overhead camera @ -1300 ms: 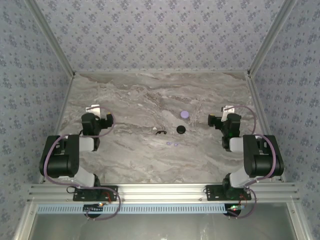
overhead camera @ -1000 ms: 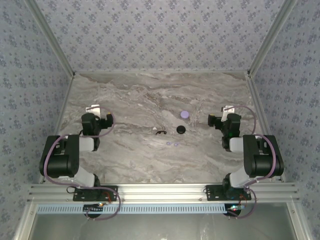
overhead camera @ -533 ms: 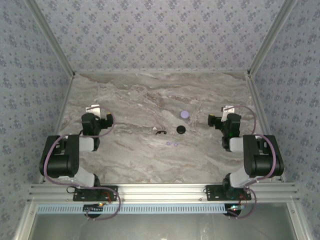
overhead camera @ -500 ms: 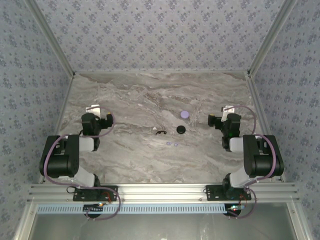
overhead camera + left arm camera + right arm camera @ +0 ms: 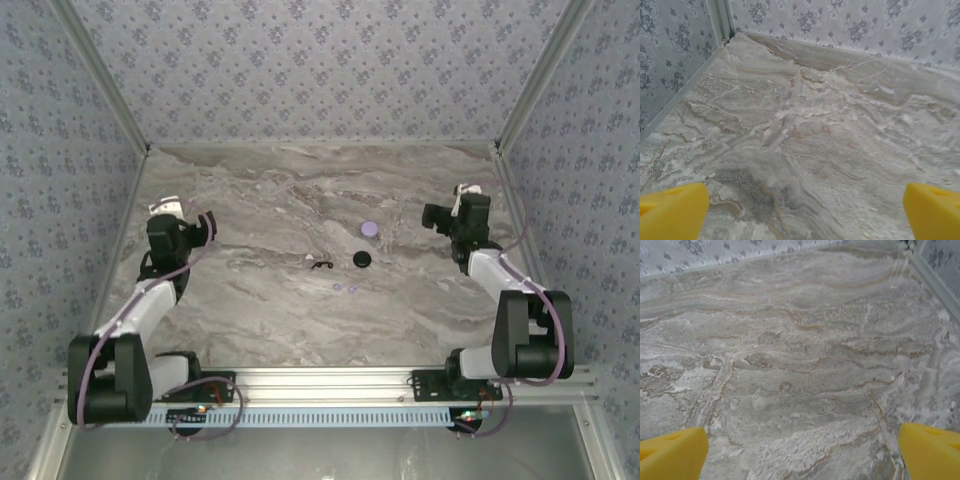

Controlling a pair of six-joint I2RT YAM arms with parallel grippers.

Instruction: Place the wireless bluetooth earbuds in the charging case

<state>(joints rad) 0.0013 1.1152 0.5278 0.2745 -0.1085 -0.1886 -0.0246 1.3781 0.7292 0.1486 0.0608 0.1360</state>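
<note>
Counter: a grey marble counter (image 5: 250,200) with brown and white veining, matte, bare over most of its width.
Room: walls (image 5: 320,70) papered in blue-grey with a small floral print close the far, left and right sides. Aluminium posts (image 5: 100,75) run up the far corners. A slotted aluminium rail (image 5: 320,380) lies along the near edge, where my two arms are bolted.
Earbuds: two tiny pale-lilac earbuds (image 5: 345,288) lie side by side on the bare counter, a little right of centre and just apart from each other. They are too small for me to make out their shape.
Discs: a round black disc (image 5: 361,259) sits just beyond the earbuds, and a round pale-lilac disc (image 5: 370,228) lies farther back. The two are apart, and I cannot tell which belongs to the charging case.
Black piece: a small black curved piece (image 5: 321,265) lies left of the black disc.
Left jaws: wide open and holding nothing. My yellow fingertips (image 5: 670,212) sit at the bottom corners of the left wrist view with bare marble between them, facing the far-left corner. My left arm (image 5: 150,290) reaches over the left side, well apart from the earbuds.
Right jaws: wide open and holding nothing. The yellow fingertips (image 5: 670,452) frame bare marble towards the far-right corner. My right arm (image 5: 495,268) is over the right side, well apart from the earbuds.
</note>
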